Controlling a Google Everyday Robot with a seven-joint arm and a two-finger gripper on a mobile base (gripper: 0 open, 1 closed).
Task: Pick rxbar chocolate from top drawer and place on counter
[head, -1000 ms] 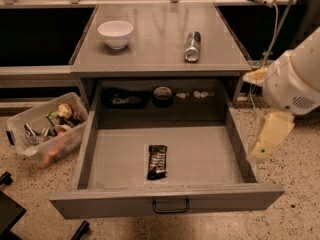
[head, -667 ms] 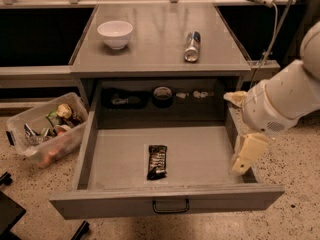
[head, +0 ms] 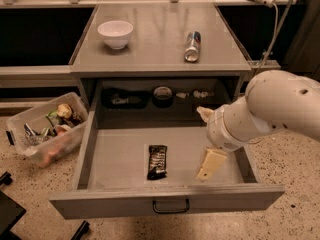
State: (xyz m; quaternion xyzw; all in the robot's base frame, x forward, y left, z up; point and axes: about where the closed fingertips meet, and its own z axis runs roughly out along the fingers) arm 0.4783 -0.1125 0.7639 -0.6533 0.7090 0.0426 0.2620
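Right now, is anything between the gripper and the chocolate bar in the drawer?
Nothing visible. The gripper hangs inside the open drawer, beside the chocolate bar and to its right in the camera view, with only bare drawer floor between them.

White arm (head: pixel 272 109), cream gripper (head: pixel 210 165) over top drawer (head: pixel 115 204)

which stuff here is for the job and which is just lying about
For the job: rxbar chocolate, top drawer, counter, gripper low in the drawer's right side.
Lying about: white bowl, can, clear plastic bin on the floor.
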